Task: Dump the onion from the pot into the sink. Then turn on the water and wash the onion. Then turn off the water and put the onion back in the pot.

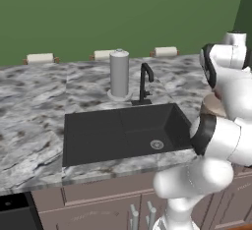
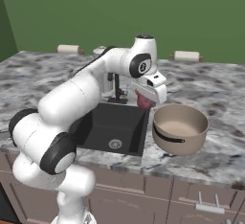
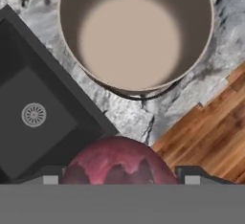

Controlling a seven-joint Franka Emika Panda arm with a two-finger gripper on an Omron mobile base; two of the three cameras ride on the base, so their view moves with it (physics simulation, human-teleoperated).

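The pot [image 2: 180,128] stands open-mouthed on the tabletop [image 2: 215,98] just right of the sink [image 2: 112,127], near the front edge, with nothing above its rim or inside it, so the way down into it is free. The end effector [image 2: 144,101], closed on the onion [image 2: 143,101], hangs over the sink's right edge just beside the pot's rim. At the sink's back edge the black faucet [image 1: 144,83] and a tall grey cylinder [image 1: 119,74] stand in the way, while the basin itself lies open.
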